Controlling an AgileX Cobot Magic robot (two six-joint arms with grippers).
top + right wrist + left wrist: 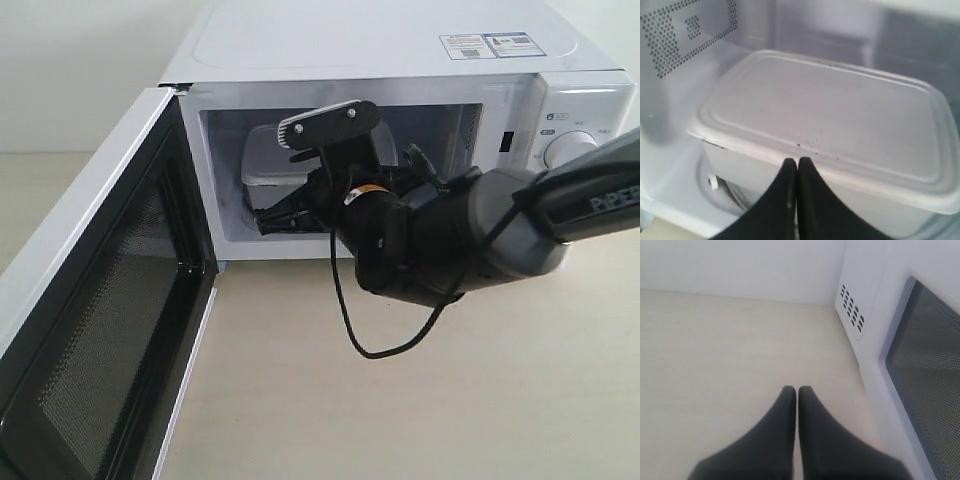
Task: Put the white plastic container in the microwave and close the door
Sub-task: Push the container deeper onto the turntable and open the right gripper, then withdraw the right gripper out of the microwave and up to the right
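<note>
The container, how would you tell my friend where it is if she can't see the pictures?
Find the big white microwave with its door swung wide open. Look inside, toward the left: the container is the low, whitish rectangular box with rounded corners and a flat lid. It is the only box in there, just behind the black right gripper.

The white plastic container [268, 160] sits inside the microwave [380, 45], toward its left wall. The door [100, 300] stands wide open. My right arm [450, 240] extends into the microwave.
</note>
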